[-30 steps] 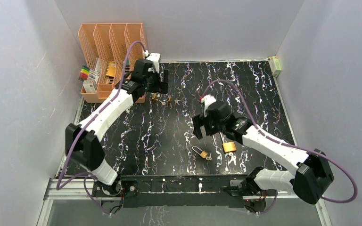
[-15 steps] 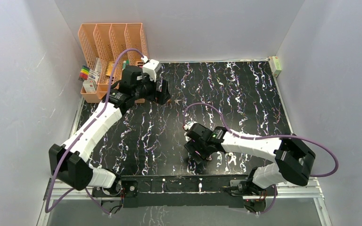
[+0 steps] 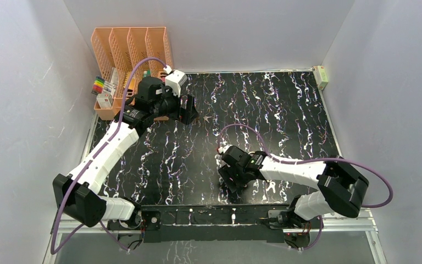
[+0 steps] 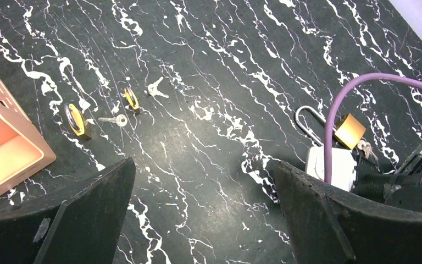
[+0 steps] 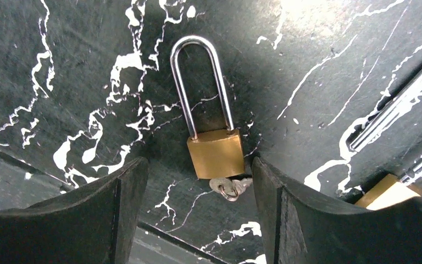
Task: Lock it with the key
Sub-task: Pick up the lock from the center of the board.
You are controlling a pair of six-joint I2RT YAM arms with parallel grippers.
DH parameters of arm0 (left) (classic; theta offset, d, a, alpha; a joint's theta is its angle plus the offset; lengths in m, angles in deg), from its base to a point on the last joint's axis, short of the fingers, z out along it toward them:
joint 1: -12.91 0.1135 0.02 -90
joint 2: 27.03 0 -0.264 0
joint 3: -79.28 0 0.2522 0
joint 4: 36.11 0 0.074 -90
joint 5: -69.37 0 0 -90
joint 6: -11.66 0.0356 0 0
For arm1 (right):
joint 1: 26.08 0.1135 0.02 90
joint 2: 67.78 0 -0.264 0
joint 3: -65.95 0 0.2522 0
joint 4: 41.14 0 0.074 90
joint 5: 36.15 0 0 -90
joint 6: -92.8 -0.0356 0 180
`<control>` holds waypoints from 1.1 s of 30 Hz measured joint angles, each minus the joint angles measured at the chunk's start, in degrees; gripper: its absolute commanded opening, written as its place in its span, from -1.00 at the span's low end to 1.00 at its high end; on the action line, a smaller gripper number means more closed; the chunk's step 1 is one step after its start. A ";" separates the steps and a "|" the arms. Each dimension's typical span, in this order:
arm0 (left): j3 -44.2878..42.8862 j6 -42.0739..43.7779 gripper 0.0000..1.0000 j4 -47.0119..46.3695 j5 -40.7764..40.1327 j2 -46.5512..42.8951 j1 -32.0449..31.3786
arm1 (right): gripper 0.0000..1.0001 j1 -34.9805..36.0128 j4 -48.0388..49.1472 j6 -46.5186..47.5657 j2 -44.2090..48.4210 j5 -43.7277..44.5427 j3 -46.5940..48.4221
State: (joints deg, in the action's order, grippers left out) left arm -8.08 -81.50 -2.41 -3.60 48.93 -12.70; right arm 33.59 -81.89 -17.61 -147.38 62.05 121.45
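In the right wrist view a brass padlock (image 5: 215,154) with a long steel shackle (image 5: 200,82) lies flat on the black marbled table. A key (image 5: 229,188) on a small ring sticks out of its base. My right gripper (image 5: 198,220) hangs low over it, open, its fingers either side of the lock's base and key, the right finger (image 5: 286,214) close to the body. From above, the right gripper (image 3: 232,179) hides this lock. My left gripper (image 3: 189,110) is open at the back left, holding nothing.
A second brass padlock (image 5: 387,195) lies just right of the right gripper. Two small padlocks (image 4: 76,120) (image 4: 131,99) and loose keys (image 4: 115,119) (image 4: 155,88) lie by the orange organiser (image 3: 129,55). Marker pens (image 3: 98,85) stand in it.
The right arm swung down and toward the near edge onto the long-shackle padlock, and its jaws have narrowed a little. The left arm shifted slightly forward and its jaws widened.
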 measured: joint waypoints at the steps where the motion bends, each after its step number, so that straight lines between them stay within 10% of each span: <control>1: -0.02 0.13 0.97 0.20 0.11 0.00 0.00 | 0.51 -0.52 0.58 0.08 0.00 -0.46 -0.62; 11: -0.07 1.13 0.97 0.44 1.91 -2.66 0.05 | 0.09 -2.38 3.89 0.41 0.05 -1.24 -1.35; 18: -0.07 1.72 0.97 0.27 4.33 -3.87 0.33 | -0.97 -2.73 5.35 0.48 -0.59 -1.29 -1.31; 25: -0.07 1.88 0.97 -0.87 13.72 -4.07 1.66 | -1.00 -3.86 6.23 -0.57 0.72 -7.21 -1.52; 33: -3.51 2.16 0.97 1.16 48.46 0.04 3.15 | -1.00 -10.28 11.93 1.40 12.04 -21.29 0.71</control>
State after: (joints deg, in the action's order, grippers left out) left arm -11.59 -79.34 -1.26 44.86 48.97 -9.55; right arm 23.32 -69.96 -16.20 -135.34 40.76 122.16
